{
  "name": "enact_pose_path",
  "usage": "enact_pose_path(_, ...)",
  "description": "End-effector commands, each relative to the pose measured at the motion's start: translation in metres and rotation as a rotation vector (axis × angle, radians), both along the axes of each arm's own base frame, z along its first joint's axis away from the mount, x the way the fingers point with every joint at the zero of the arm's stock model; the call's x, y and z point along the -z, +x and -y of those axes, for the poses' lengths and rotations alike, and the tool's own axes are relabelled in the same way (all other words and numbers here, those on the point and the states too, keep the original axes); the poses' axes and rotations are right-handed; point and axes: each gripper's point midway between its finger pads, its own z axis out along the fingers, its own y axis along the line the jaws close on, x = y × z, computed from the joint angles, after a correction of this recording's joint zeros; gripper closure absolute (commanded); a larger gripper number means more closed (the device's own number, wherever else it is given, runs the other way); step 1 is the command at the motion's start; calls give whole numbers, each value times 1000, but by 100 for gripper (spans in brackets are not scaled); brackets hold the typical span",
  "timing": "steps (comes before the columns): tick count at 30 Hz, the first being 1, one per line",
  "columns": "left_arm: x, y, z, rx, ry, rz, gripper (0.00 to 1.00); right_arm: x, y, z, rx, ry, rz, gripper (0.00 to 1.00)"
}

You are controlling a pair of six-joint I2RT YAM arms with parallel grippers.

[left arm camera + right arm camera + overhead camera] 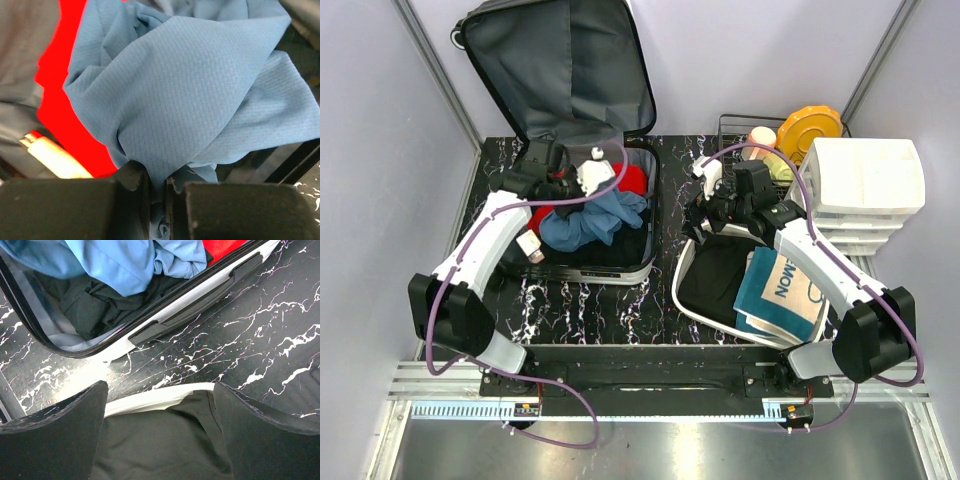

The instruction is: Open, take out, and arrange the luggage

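Luggage [565, 70] open at left, white-edged base flat, grey-lined lid upright.

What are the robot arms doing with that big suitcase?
Two robot arms are unpacking an open suitcase. The left fingers are pinched shut on a blue cloth that lies in the suitcase on top of other clothes. The right fingers are open and hold nothing. They hang over a white basin beside the suitcase, with a black cloth in it.
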Motion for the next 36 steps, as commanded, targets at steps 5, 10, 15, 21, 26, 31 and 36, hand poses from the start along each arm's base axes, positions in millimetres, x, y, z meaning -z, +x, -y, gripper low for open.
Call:
enact_pose_path(5, 45, -8, 14, 93, 38, -22, 25, -16, 1, 3, 13, 5, 67, 5)
enact_pose_path(10, 55, -33, 32, 193, -20, -114, 1, -13, -2, 3, 11, -1, 54, 5)
enact_pose_path(15, 71, -50, 39, 288, -9, -192, 1, -13, -2, 3, 13, -1, 44, 5)
enact_pose_path(21, 94, -47, 42, 273, 58, -187, 1, -9, -3, 4, 11, -6, 26, 5)
enact_pose_path(26, 118, -31, 34, 210, 127, -158, 1, -8, -3, 5, 17, -15, 26, 5)
enact_pose_path(31, 111, -8, 25, 149, 201, -62, 25, -8, -2, 10, 36, -36, 36, 5)
enact_pose_path(36, 63, -17, 30, 149, 116, -42, 100, -13, 1, 19, 73, -55, 65, 5)
